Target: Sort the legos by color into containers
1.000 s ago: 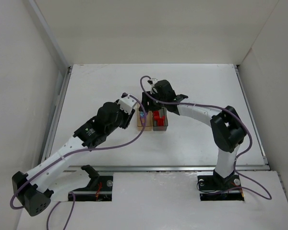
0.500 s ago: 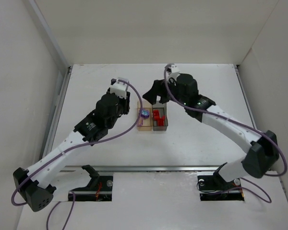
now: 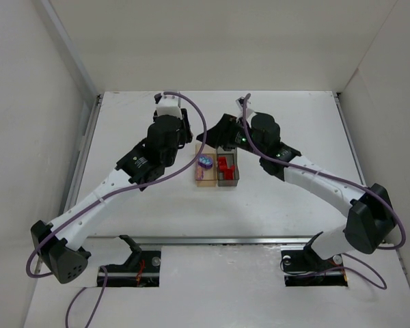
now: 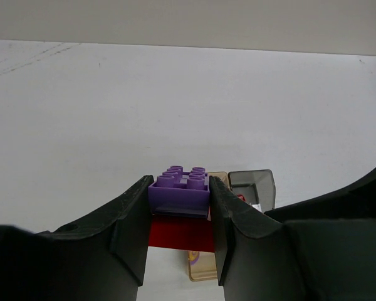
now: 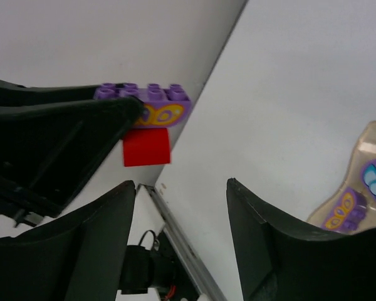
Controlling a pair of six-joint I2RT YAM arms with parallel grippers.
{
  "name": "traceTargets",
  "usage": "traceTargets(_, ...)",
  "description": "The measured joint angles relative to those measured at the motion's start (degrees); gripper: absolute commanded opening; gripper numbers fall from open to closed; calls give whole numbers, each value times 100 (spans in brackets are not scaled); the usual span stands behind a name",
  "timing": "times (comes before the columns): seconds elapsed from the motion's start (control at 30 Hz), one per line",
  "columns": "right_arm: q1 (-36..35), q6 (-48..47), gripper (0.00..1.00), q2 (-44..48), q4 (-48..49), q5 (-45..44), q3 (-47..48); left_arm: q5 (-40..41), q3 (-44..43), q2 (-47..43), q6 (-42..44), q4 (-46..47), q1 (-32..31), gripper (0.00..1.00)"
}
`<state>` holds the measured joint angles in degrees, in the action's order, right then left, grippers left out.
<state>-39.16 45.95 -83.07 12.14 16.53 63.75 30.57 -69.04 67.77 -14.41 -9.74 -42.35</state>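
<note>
My left gripper (image 4: pixel 180 188) is shut on a purple brick (image 4: pixel 179 191) that has a red brick (image 4: pixel 180 233) stuck under it. It holds them in the air, just beyond and slightly left of the bins (image 3: pixel 187 135). The tan bin (image 3: pixel 206 176) holds a roundish purple piece (image 3: pixel 205 162) with a bluish spot, and the dark grey bin (image 3: pixel 227 180) holds red bricks (image 3: pixel 223 165). My right gripper (image 5: pixel 182 183) is open and empty, just beyond the bins (image 3: pixel 215 131). In the right wrist view it faces the held purple brick (image 5: pixel 144 103) and red brick (image 5: pixel 147 148).
White walls enclose the table on the left, back and right. A metal rail (image 3: pixel 89 147) runs along the table's left edge. The two grippers are close to each other above the far side of the bins.
My left gripper has moved from over the tan bin back and up, still holding the brick stack. My right arm has swung and its gripper has moved up and slightly back.
</note>
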Motion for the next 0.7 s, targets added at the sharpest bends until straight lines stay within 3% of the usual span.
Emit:
traceTargets(0.27, -94, 387, 68, -214, 796, 356, 57, 24, -24, -2, -302, -188, 0, 0)
traceTargets(0.7, -330, 621, 68, -686, 1025, 400, 151, -146, -162, 4, -625, -372, -68, 0)
